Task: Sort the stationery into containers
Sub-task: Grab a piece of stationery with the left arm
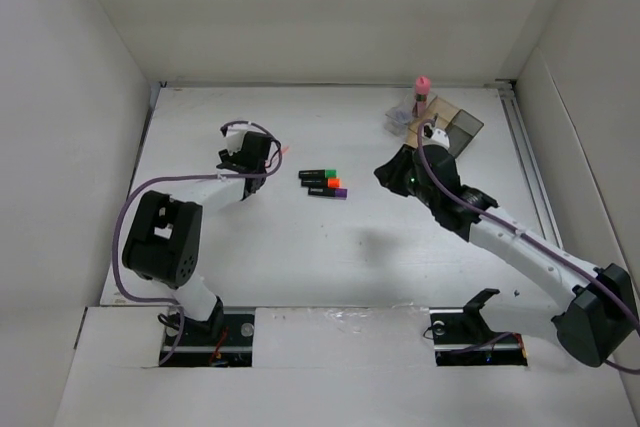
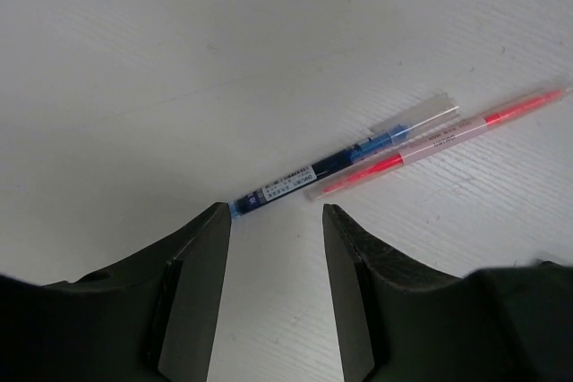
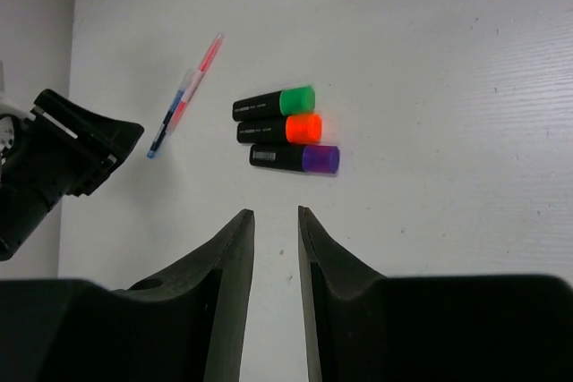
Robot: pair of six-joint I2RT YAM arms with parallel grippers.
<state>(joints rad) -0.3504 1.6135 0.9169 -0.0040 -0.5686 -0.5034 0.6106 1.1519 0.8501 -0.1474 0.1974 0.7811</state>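
Three short black markers lie side by side mid-table, with green, orange and purple ends; they also show in the top view. A blue-white pen and a pink-red pen lie touching, just past my left gripper, which is open and empty, its left tip at the blue pen's end. My right gripper is open a little and empty, short of the purple marker. The compartment tray stands at the back right, with the pink-capped bottle upright at it. The grey jar does not show.
White walls close in the table on the left, back and right. In the right wrist view the left gripper sits at the left beside the pens. Both arm bases stand at the near edge.
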